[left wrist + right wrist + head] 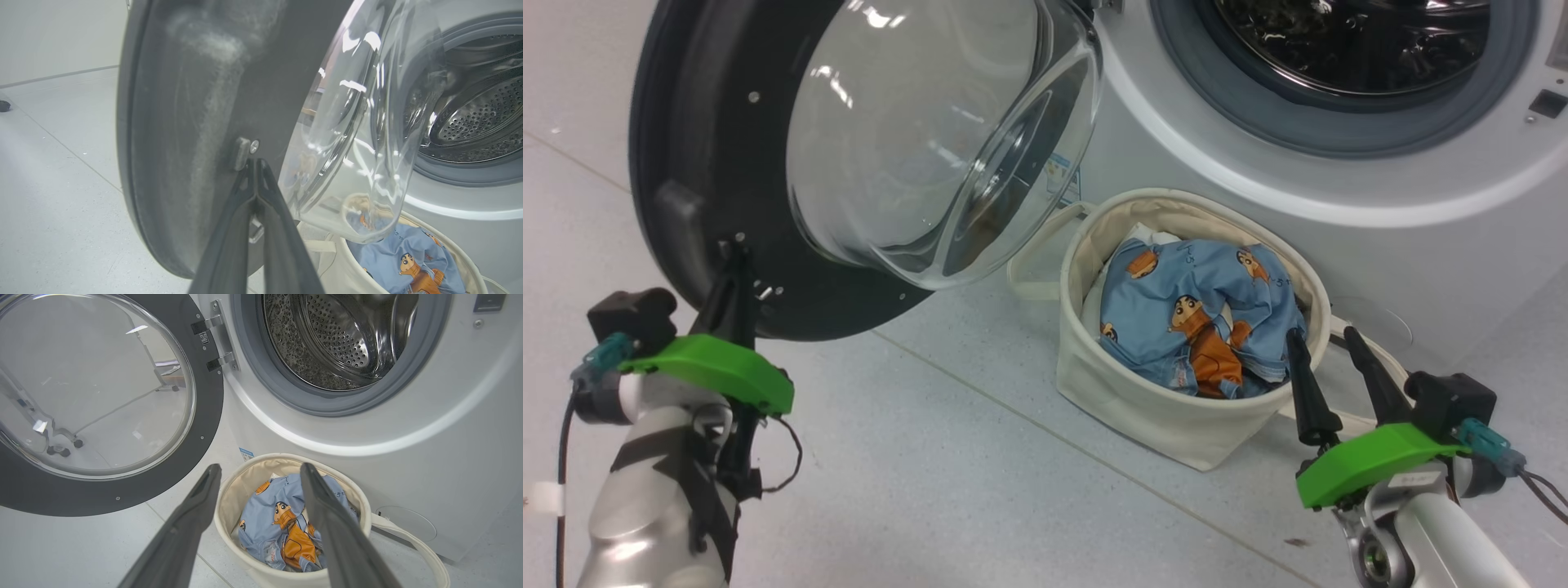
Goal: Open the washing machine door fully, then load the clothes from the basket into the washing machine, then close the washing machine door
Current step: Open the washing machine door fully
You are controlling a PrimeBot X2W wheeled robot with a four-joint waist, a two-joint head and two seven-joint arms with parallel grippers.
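Note:
The washing machine door (711,163) stands swung out to the left, its clear bowl facing the white washing machine (1421,261) with its steel drum (1356,41). My left gripper (737,251) is shut with nothing in it. Its tips rest against the door's black inner rim by a small latch block (241,153). The cream basket (1168,425) sits on the floor in front of the machine, holding the light blue clothes (1184,302). My right gripper (1323,336) is open, hovering just above the basket's right rim. In the right wrist view the right gripper (261,469) frames the clothes (265,526).
Grey tiled floor spreads to the left of and in front of the basket. The door's hinge (218,339) sits at the drum opening's left edge. A basket handle loop (425,555) lies on the floor to the right. A small dark object (4,106) lies far off on the floor.

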